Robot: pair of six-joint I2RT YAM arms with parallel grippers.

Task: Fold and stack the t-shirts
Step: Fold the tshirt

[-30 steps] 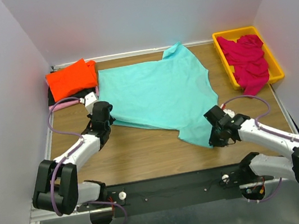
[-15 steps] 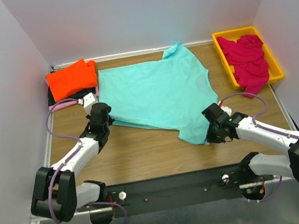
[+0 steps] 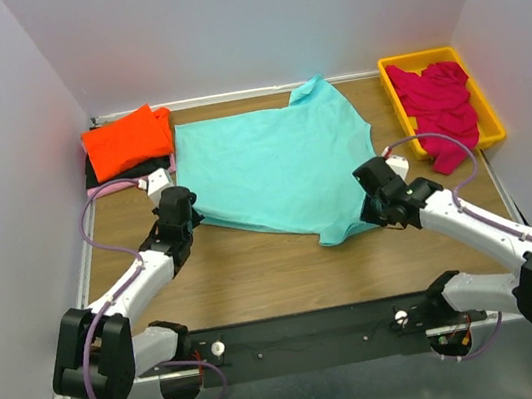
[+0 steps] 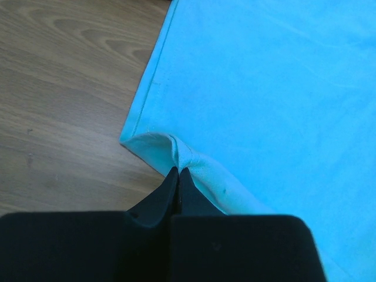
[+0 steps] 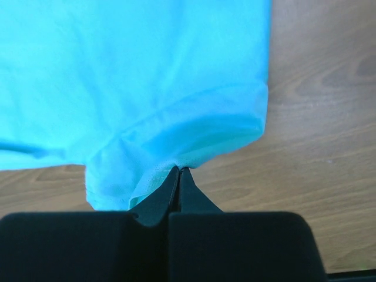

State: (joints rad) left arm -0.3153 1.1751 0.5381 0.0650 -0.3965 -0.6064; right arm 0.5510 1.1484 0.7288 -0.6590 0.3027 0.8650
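One turquoise t-shirt (image 3: pixel 275 163), two end effectors (image 4: pixel 178 170) (image 5: pixel 178 169), one tray (image 3: pixel 390 89)

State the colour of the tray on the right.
Yellow tray; best in top external view.

Black t-shirt (image 3: pixel 144 166) and pale pink t-shirt (image 3: pixel 100 189), left of the turquoise t-shirt (image 3: pixel 276 167): mostly hidden under the orange-red t-shirt (image 3: pixel 125 141); magenta t-shirts (image 3: pixel 439 106), right of it: count unclear.

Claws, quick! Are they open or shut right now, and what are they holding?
Left claw: shut, pinching an edge of the turquoise t-shirt.
Right claw: shut, pinching the same shirt's hem.
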